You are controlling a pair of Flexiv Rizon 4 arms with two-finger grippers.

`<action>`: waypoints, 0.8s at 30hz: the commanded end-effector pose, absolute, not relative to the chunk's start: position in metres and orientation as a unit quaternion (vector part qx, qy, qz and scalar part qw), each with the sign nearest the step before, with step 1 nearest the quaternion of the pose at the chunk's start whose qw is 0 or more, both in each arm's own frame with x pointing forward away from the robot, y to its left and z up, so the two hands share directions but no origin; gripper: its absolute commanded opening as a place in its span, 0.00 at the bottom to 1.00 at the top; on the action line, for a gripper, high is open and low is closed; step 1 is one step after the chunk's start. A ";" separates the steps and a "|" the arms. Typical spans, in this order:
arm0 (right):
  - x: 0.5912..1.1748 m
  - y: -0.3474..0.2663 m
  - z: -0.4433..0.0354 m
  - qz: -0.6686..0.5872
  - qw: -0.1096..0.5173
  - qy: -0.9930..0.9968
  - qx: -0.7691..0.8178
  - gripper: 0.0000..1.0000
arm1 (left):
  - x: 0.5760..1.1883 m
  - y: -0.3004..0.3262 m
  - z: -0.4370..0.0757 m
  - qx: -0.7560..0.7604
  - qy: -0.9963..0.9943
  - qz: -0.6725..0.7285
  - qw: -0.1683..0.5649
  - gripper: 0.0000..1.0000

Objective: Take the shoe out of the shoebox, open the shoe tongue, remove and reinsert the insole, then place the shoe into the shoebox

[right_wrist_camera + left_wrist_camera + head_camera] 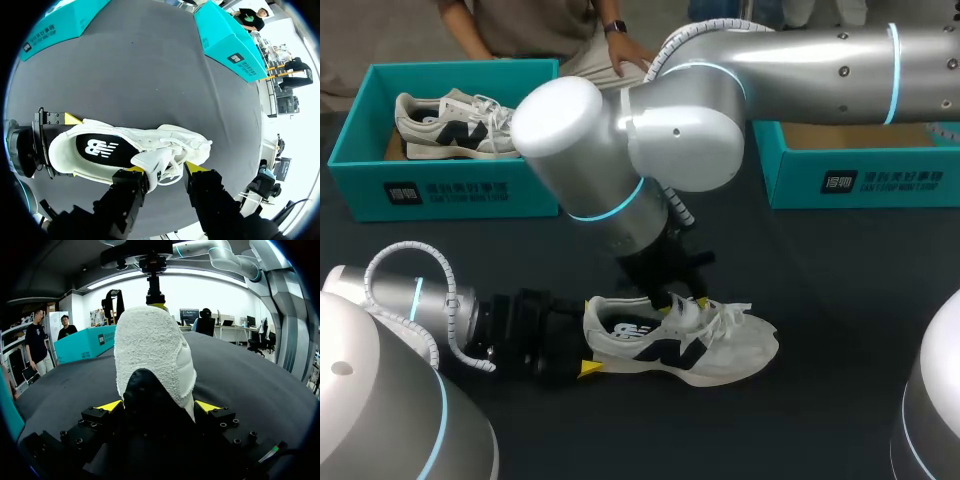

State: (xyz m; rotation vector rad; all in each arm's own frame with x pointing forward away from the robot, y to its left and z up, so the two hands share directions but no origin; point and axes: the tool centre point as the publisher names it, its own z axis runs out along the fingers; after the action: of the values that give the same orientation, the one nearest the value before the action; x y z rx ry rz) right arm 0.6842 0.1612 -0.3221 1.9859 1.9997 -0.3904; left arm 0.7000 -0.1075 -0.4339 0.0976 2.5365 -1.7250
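A white sneaker (680,345) with a dark side mark lies upright on the black table, toe to the right. Its black insole (102,148) lies inside. My left gripper (159,406) is at the heel (150,355), with a yellow tip pressed on each side of it. My right gripper (162,170) comes down from above over the lace area. The raised white tongue (156,165) stands between its parted fingers, touching one tip, with a gap to the other. In the head view the right gripper (682,303) sits just above the laces.
A teal shoebox (440,190) at the back left holds a second sneaker (450,125). Another teal box (860,180) stands at the back right. My right arm's large elbow hangs over the table's middle. Bare black tabletop lies right of the shoe's toe.
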 end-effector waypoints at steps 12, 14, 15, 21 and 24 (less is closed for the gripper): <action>0.684 0.171 -0.337 -0.112 0.178 0.511 0.834 0.00 | 0.699 -0.110 -0.438 0.031 0.827 -0.561 0.037 0.00; 0.683 0.165 -0.333 -0.111 0.179 0.507 0.836 0.00 | 0.699 -0.110 -0.438 0.031 0.827 -0.561 0.037 0.00; 0.683 0.164 -0.329 -0.110 0.180 0.505 0.837 0.00 | 0.699 -0.110 -0.438 0.031 0.827 -0.561 0.037 0.00; 0.679 0.148 -0.315 -0.102 0.180 0.490 0.847 0.00 | 0.699 -0.110 -0.438 0.031 0.827 -0.561 0.037 0.00; 0.677 0.139 -0.311 -0.097 0.172 0.482 0.853 0.00 | 0.699 -0.110 -0.438 0.031 0.827 -0.561 0.037 0.00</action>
State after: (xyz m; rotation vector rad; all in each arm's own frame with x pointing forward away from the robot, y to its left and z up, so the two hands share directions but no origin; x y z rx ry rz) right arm 0.6839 0.1533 -0.3167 2.0028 1.9726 -0.4553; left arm 0.7000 -0.1076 -0.4338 0.0978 2.5364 -1.7251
